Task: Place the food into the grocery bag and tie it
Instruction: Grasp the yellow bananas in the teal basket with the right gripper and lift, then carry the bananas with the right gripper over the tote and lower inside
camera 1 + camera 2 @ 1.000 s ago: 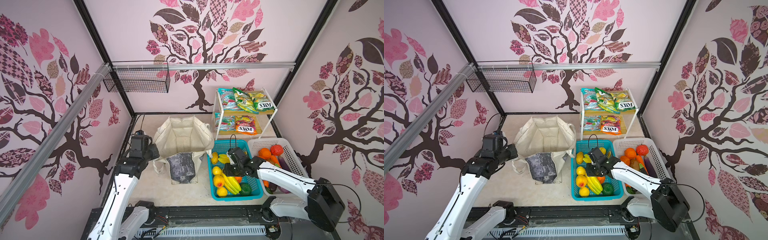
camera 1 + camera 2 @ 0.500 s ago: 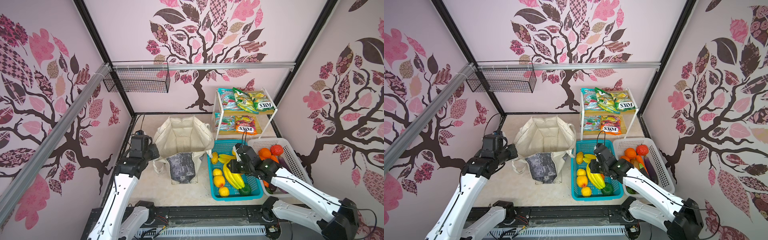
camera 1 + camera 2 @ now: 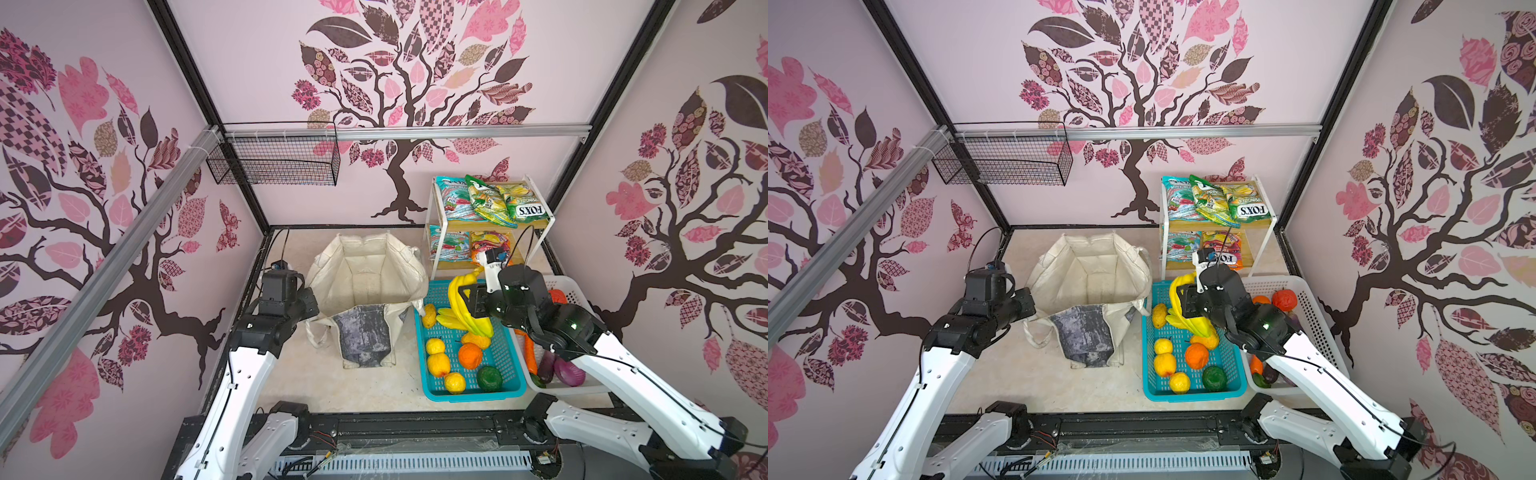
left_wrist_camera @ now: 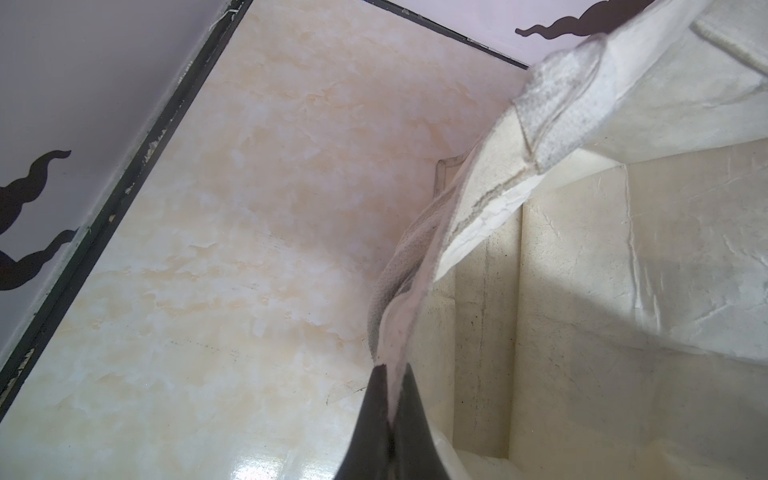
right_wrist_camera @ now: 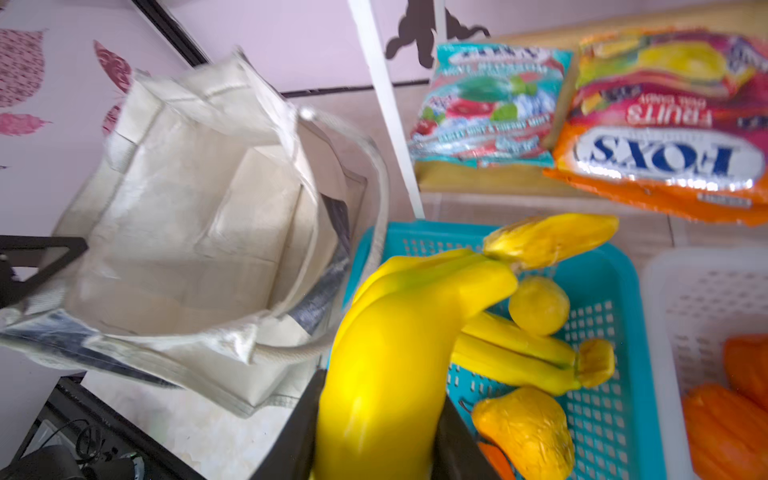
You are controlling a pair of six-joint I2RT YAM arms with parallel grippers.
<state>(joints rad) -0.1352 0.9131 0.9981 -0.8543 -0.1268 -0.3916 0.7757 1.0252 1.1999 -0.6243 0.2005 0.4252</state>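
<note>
The left jaws are pressed together on the cream rim of the grocery bag (image 4: 415,266), a fold of its cloth being pinched between the two dark fingers (image 4: 368,428). The open inside of the bag is seen on one side of these jaws and bare tabletop (image 4: 249,249) on the other. In both top views the bag is shown standing upright on the tabletop with its mouth wide, a faded grey panel hanging down its near face. The right jaws are set partly apart and clamped around a bunch of yellow bananas (image 5: 399,332), which rises out from between them with its stalk end farthest from them. Beneath these jaws lies the teal basket (image 5: 602,374), in which a second banana bunch (image 5: 519,357), a round yellow fruit (image 5: 539,305) and an orange-yellow pear-shaped piece (image 5: 523,432) are seen just past the held bunch. The bag is found just beside the right jaws, on the side towards the left arm (image 3: 266,328). Beyond the held bananas, a shelf rack (image 3: 432,232) carries FOX'S packets (image 3: 528,210), and a white basket (image 3: 582,386) adjoins the teal one on the side away from the bag.
</note>
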